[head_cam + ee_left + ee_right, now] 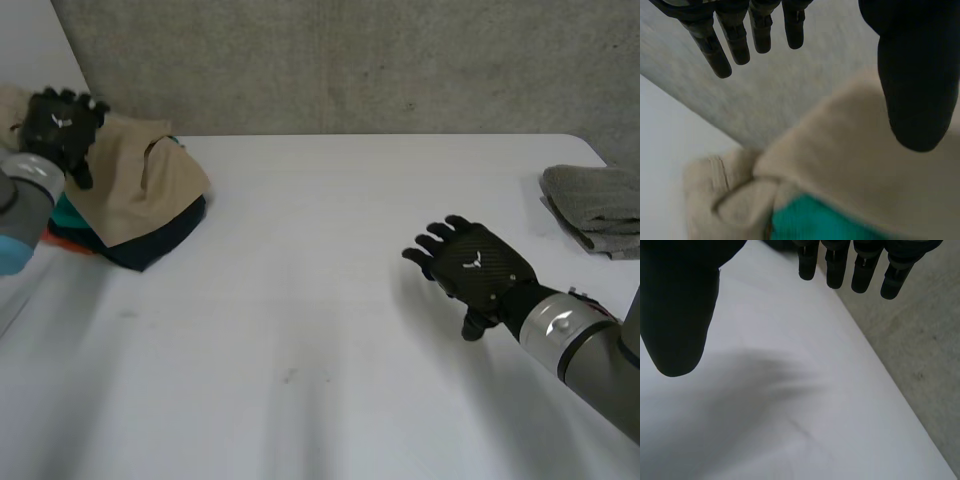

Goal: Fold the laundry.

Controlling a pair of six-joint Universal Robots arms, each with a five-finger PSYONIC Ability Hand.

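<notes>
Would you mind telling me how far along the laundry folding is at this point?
Done: one grey towel lies folded at the right edge of the table. In hand: nothing; the left hand hovers open over the tan cloth topping the pile, the right hand open over bare tabletop. Left: the whole pile.

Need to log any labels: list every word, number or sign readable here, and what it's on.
No words or numbers are readable.
Right hand: small white emblem on its back, no letters.
Left hand: same emblem.
Beige cloth, grey towel: no print seen.
</notes>
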